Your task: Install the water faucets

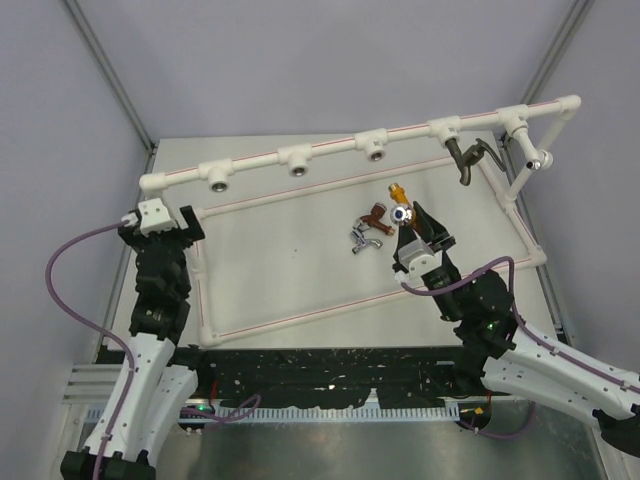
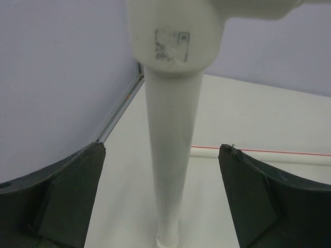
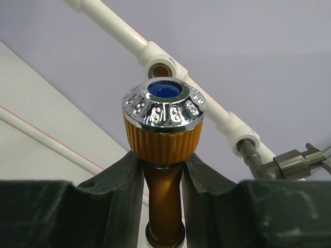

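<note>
Fingers (image 3: 125,181) of your right gripper (image 3: 163,165) clamp the orange faucet (image 3: 164,124) above the worktop (image 1: 280,270) centre, your left gripper (image 1: 163,228) gapes around a frame post (image 2: 170,155) at the left edge; the dark grey faucet (image 1: 468,158) looks installed far right, the red-brown faucet (image 1: 375,214) and silver faucet (image 1: 364,240) lie loose.

Orange faucet (image 3: 163,142) with chrome, blue-centred cap (image 3: 164,111); white pipe frame (image 3: 111,22)

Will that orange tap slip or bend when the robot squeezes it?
Probably no bending: the orange faucet looks like hard metal or plastic. Its smooth stem might slide in the right tool, but the wider ribbed collar sits above the fingers and should catch. Set down, its round cap might let it roll.
</note>
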Robot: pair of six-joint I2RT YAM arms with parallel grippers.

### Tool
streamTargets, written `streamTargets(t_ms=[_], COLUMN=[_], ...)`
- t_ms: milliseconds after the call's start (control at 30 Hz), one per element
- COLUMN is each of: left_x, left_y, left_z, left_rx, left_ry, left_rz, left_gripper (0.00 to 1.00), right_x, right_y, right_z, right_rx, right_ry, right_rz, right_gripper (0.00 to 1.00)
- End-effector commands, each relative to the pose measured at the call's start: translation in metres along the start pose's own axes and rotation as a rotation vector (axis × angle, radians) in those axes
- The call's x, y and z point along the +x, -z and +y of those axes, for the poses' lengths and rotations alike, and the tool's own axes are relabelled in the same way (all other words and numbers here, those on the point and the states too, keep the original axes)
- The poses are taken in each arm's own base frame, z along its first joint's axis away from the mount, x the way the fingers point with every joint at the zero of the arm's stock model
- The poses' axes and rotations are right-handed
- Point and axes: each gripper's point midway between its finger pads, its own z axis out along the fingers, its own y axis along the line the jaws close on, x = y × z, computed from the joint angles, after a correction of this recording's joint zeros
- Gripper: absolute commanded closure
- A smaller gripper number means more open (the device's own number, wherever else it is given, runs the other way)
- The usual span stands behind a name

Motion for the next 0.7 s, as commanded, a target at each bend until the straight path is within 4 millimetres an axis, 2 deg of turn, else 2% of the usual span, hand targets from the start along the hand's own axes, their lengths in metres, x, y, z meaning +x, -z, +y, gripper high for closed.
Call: streamTargets(t_ms=[0,67,267,333,500,667], left_x=[-0.048,-0.049,-0.046,-0.038,-0.026,-0.011], left_y=[-0.021,-0.023,-0.006,0.000,0.012,0.018], left_z=[-0.010,-0.015,-0.008,-0.005,-0.005,-0.006], left_rx=[0.005,0.025,0.036,0.039,0.065,0.073], left_ry=[0.088,0.083,0.065,0.060,0.028,-0.010], left_rz=[-0.174,-0.168,-0.149,-0.113,-0.053,-0.009], left_gripper=[0.08,0.18,0.72,0.83,0.95,0.99], right_x=[-0.012,-0.011,-0.013,-0.016,-0.021,-0.026], right_y=[0.001,0.000,-0.006,-0.010,-0.020,-0.026], right_z=[-0.022,-0.024,-0.022,-0.019,-0.015,-0.013], right_rx=[0.090,0.097,0.080,0.067,0.060,0.077], right_ry=[-0.029,-0.001,0.087,0.117,0.202,0.300], right_rz=[-0.035,-0.031,-0.028,-0.036,-0.057,-0.088], right_gripper=[0.94,0.94,0.94,0.94,0.94,0.95])
